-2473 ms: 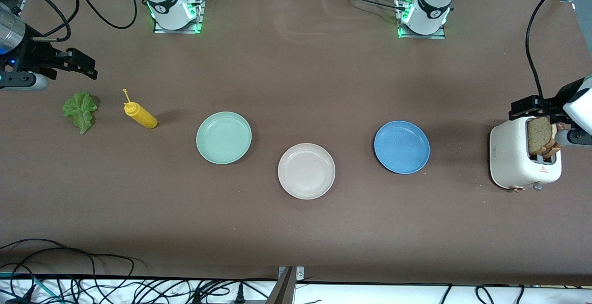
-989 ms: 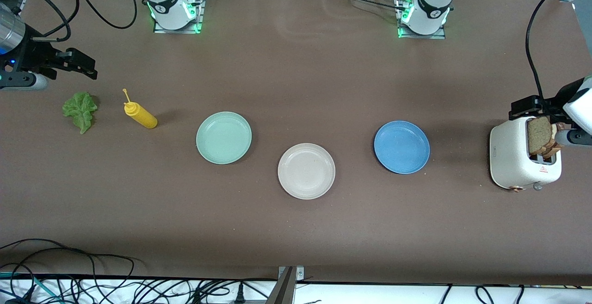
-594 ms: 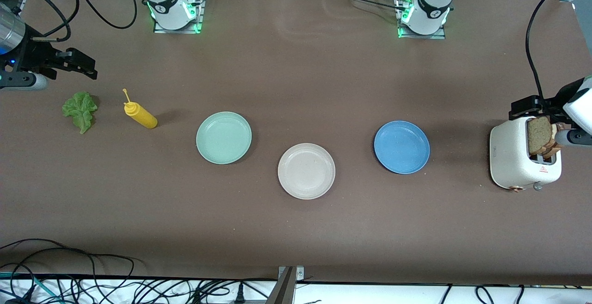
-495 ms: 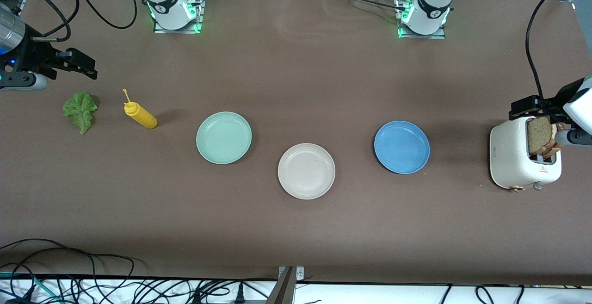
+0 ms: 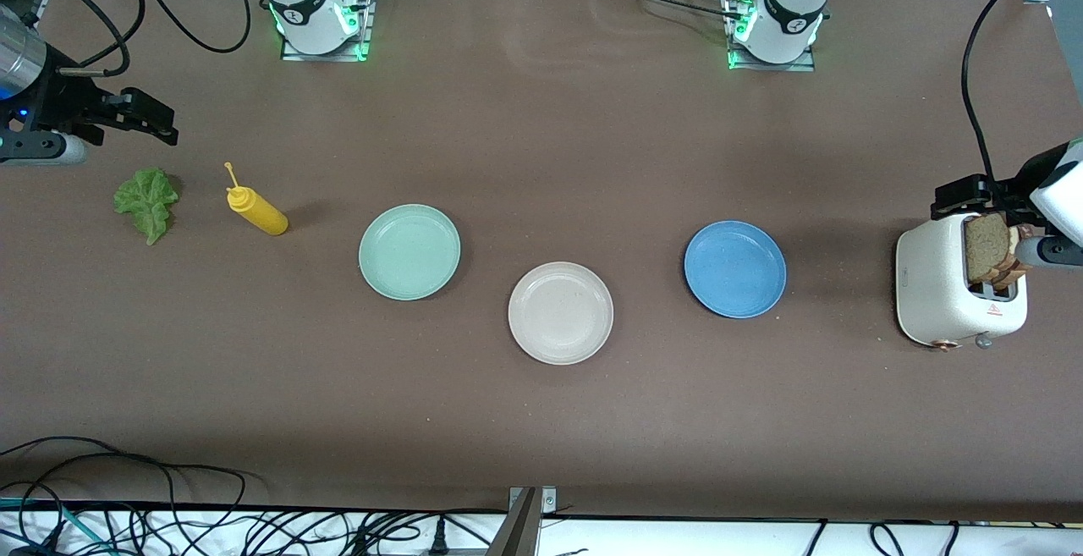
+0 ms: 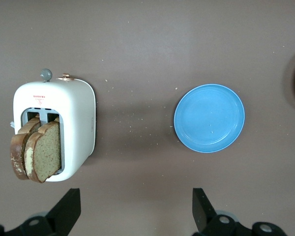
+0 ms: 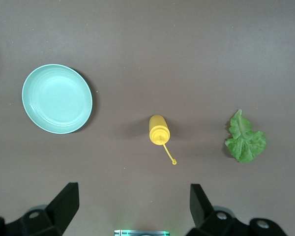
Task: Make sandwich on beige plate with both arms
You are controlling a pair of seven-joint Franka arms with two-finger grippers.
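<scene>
The beige plate [image 5: 560, 312] lies bare in the middle of the table, nearer the front camera than the other two plates. Two brown bread slices [image 5: 988, 247] [image 6: 39, 157] stick up out of a white toaster [image 5: 939, 289] [image 6: 73, 123] at the left arm's end. A green lettuce leaf [image 5: 149, 200] [image 7: 245, 140] lies flat at the right arm's end. My left gripper [image 5: 973, 196] [image 6: 136, 216] hangs open in the air by the toaster, holding nothing. My right gripper [image 5: 144, 120] [image 7: 132, 211] hovers open by the lettuce, also holding nothing.
A mint-green plate [image 5: 409, 251] [image 7: 57, 98] and a blue plate [image 5: 734, 268] [image 6: 209, 118] flank the beige one. A yellow squeeze bottle [image 5: 258, 211] [image 7: 159, 130] lies between the lettuce and the mint plate. Cables hang along the table's front edge.
</scene>
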